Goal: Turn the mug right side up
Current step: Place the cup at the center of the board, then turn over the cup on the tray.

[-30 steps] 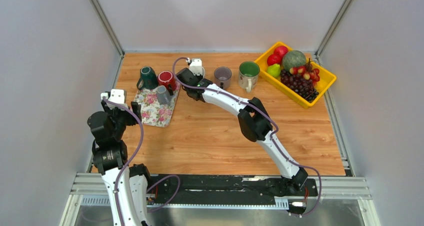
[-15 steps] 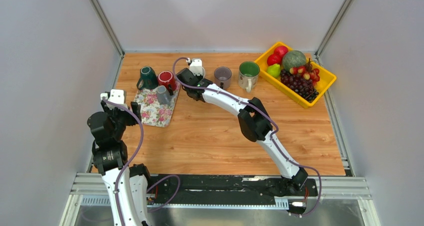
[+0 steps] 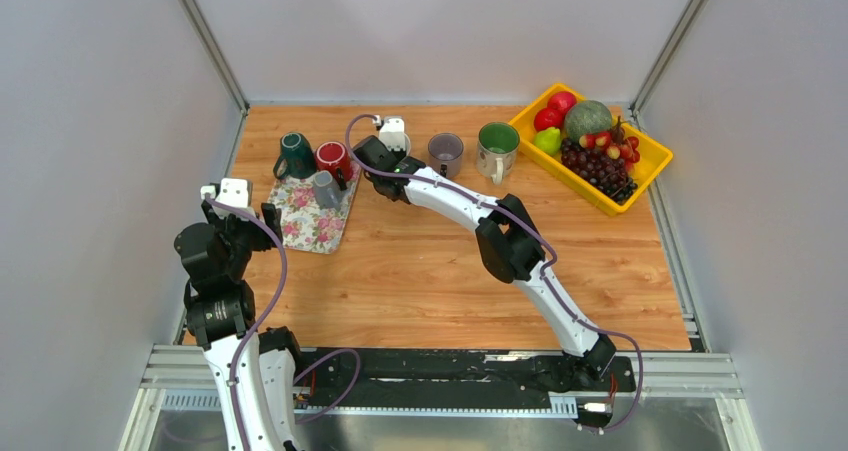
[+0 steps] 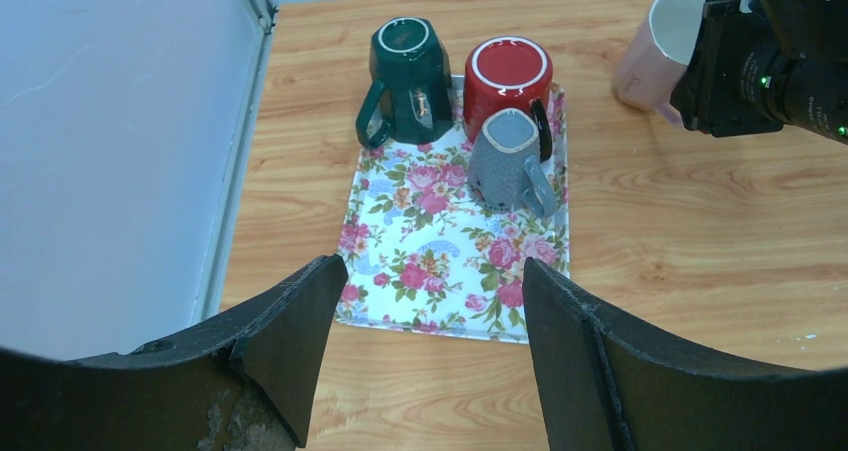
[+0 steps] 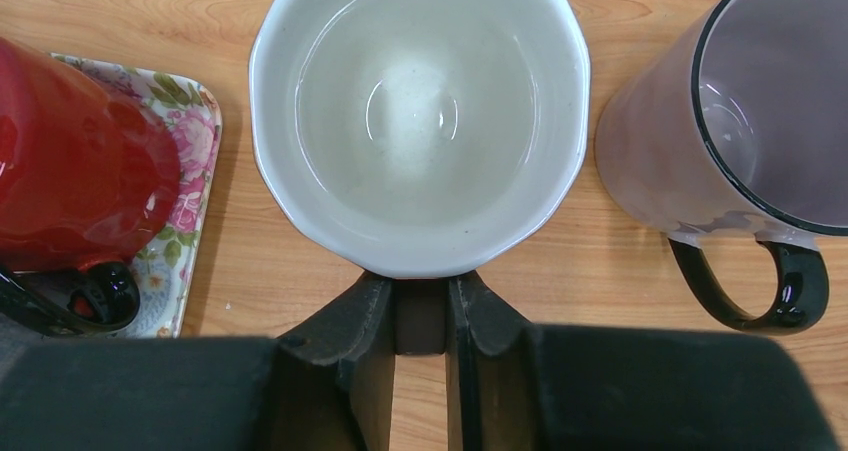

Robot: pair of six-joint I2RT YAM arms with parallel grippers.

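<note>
Gripping the mug (image 5: 418, 121) by its mostly hidden handle (image 5: 420, 323), right hand (image 5: 420, 289); left hand (image 4: 432, 271) released.

**No writing to be read**

No word, number, brand or sign is legible in any view. The green mug (image 4: 405, 81) has a small pale mark on its side, too small and blurred to tell whether it is print.
</note>
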